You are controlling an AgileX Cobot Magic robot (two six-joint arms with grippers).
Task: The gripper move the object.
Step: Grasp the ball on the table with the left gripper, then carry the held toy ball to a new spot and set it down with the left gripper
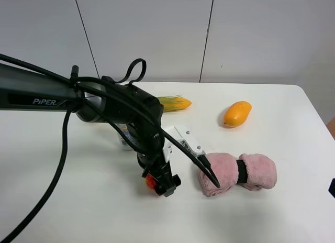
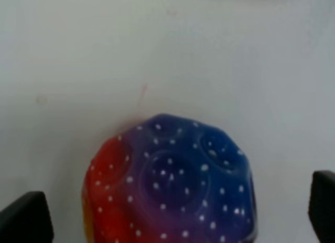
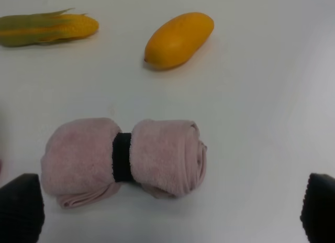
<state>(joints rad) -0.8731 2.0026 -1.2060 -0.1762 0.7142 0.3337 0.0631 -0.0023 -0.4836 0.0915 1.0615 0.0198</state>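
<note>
- Our left claw [image 1: 160, 184] is released; its fingers [image 2: 23, 218] stand wide apart.
- The object [image 2: 170, 185] lies between them on the white table [image 2: 78, 70], and we see a gap on each side.
- The right claw [image 3: 170, 216] is released too, and a pink towel roll [image 3: 125, 156] lies before it.

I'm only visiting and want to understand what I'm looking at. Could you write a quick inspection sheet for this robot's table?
Surface: white table; no spills seen.
Job's things: bumpy multicoloured ball, resting on the table.
Clutter: pink rolled towel with a black band, mango, corn cob; small item part-hidden behind the left arm, unclear.
Grippers: left gripper open, its fingers either side of the ball with gaps; right gripper open, holding nothing.
Cables: black cables loop off the left arm.
Surroundings: pale wall panels; nothing else seen.
</note>
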